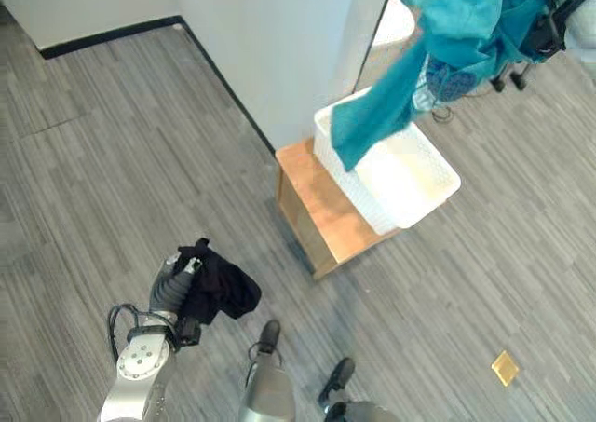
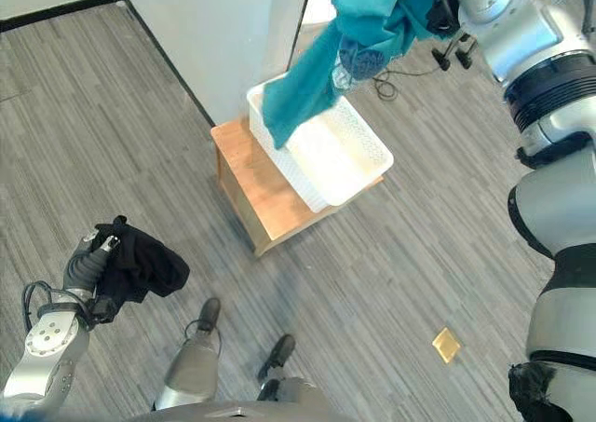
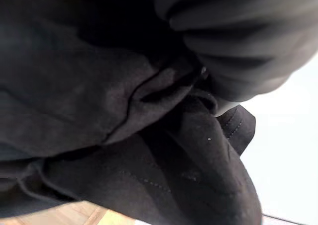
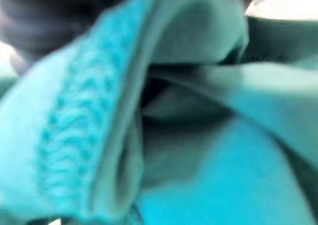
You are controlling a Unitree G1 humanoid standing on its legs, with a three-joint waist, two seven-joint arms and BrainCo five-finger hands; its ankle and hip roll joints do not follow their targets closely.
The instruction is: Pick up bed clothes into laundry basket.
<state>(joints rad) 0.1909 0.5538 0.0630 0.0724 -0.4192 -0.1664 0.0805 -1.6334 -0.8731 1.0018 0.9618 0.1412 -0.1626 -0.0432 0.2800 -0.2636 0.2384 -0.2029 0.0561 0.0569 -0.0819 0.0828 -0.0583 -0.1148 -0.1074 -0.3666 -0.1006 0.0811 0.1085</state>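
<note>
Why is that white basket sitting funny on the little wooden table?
The white basket sits crooked on the wooden table, one corner poking past its edge. The teal cloth from the right hand dangles into it. The left hand holds a black cloth.

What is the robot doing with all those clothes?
It is tidying clothes into a basket. Its right arm holds a teal cloth garment up high, and the garment's loose end hangs down over the white plastic laundry basket, which sits on a low wooden stand beside a white wall. The garment hides the hand holding it. The left hand, well above the grey floor, carries a bunched black cloth garment. Nothing lies inside the basket yet.
</note>
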